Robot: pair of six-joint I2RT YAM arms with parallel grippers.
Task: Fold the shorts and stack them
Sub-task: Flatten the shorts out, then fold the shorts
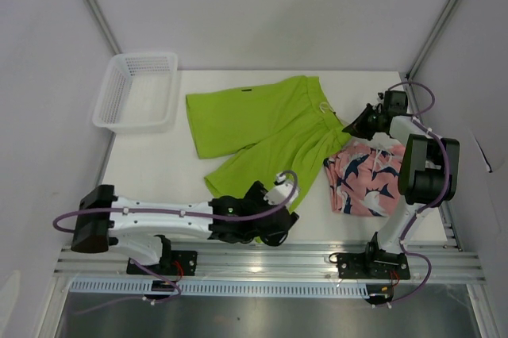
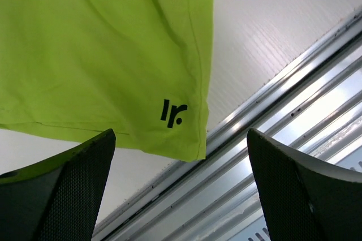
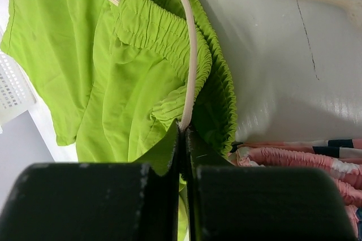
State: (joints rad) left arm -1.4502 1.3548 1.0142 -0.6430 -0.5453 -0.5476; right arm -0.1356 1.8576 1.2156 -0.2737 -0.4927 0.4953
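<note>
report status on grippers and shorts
Left gripper open at near hem of green shorts. Right gripper shut on their waistband. Pink shorts alongside, not yet stacked. Basket far left, out of the way.

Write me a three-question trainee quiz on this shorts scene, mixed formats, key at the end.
1. Fill in: in the overhead view, the pink shorts lie to the ___ of the green shorts.
2. True or false: the left gripper is shut on the pink shorts.
3. What does the right gripper pinch? A: the pink shorts. B: the green shorts, at the waistband. C: nothing.

Key: 1 right; 2 false, its jaws stand open over a leg hem of the green shorts; 3 B.
</note>
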